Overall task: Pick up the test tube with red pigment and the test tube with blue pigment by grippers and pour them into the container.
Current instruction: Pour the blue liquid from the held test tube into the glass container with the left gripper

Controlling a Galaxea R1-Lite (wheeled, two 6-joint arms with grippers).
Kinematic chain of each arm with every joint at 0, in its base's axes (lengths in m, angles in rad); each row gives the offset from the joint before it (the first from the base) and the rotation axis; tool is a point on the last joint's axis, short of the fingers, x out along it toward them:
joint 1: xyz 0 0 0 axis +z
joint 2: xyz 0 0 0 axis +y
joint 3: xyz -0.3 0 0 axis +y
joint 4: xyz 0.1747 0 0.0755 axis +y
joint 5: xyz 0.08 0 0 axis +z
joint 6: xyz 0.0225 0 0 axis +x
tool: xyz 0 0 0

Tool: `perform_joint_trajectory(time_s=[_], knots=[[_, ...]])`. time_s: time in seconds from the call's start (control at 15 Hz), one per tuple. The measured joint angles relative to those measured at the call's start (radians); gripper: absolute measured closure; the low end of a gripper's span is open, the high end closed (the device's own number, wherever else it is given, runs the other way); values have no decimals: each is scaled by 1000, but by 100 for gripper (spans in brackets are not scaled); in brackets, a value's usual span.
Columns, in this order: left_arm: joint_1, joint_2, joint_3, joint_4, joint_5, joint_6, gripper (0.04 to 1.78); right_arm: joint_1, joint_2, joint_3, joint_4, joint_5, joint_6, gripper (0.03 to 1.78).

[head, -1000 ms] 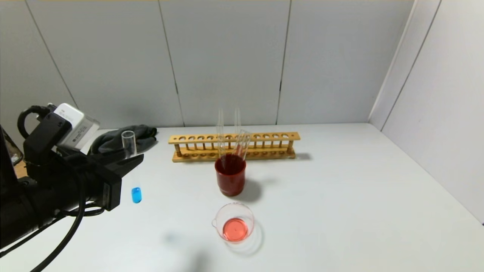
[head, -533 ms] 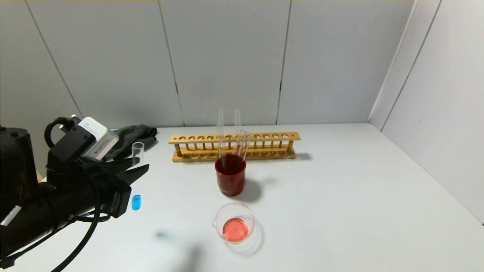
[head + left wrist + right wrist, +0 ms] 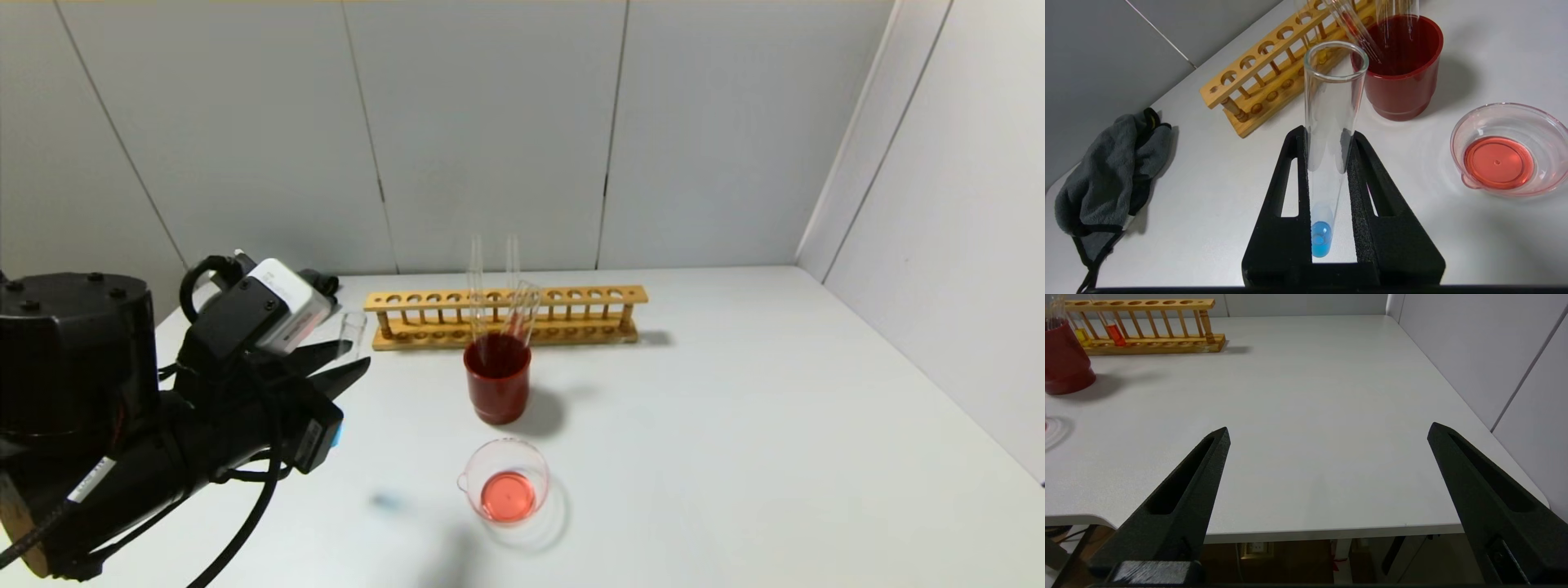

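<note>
Your test tube with blue pigment (image 3: 1331,134) sits mid-frame in the left wrist view, clamped between the jaws of the left gripper (image 3: 347,371), mouth up, blue pooled at its bottom. The container (image 3: 506,482), lower centre of the head view, already holds red liquid. Tip too early and blue lands on the table (image 3: 735,425) — or the glass slips through the pads. The dark-red cup (image 3: 497,377) stands just behind it — don't clip it. The right gripper (image 3: 1327,433) idles spread wide.

The blue tube (image 3: 1331,134), clear glass with teal liquid at its bottom, sits left of frame; the red tube (image 3: 1113,331) stands in the rack; the clear beaker (image 3: 504,479) holds pink liquid, lower centre.
</note>
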Motion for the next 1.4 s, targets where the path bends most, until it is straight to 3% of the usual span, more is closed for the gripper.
perform_joint_trajectory(time_s=[0.73, 1.4], knots=[[-126, 105, -62, 23, 74, 110, 149, 0, 0, 0, 0, 0, 0, 11], [-202, 224, -194, 187, 102, 203, 149, 0, 0, 0, 0, 0, 0, 11]])
